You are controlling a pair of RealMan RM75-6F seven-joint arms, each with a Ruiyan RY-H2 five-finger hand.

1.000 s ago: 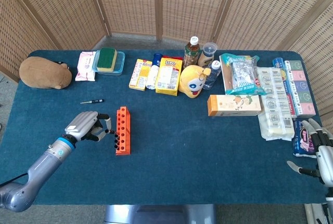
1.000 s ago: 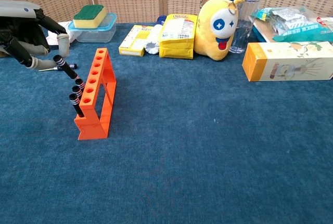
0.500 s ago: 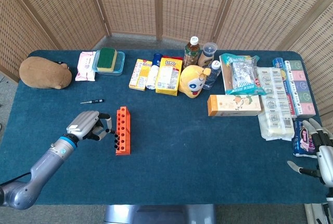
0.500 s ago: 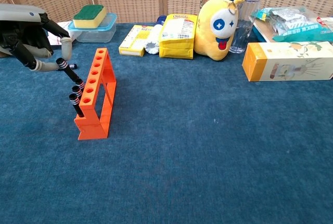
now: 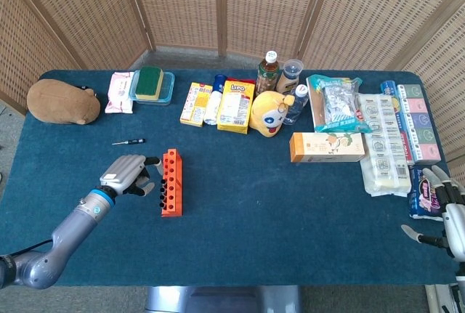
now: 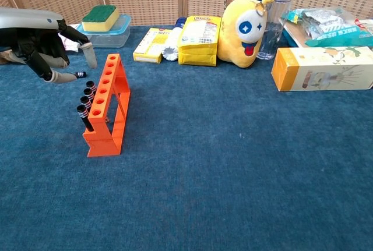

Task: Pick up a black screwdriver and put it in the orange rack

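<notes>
Screwdrivers [image 6: 85,104], black, sit four in a row in orange rack [image 6: 107,106], just right of left hand [image 6: 41,44]; fingers [image 6: 89,56] look released, holding nothing. Insertion step looks done. Next: pull hand away w/o bumping rack.

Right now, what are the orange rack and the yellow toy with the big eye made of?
The orange rack looks like hard plastic: smooth matte faces, crisp edges, clean round holes. The yellow toy seems to be soft plush fabric: rounded, stuffed-looking shape with a slightly fuzzy surface, though its face parts look smoother.
</notes>
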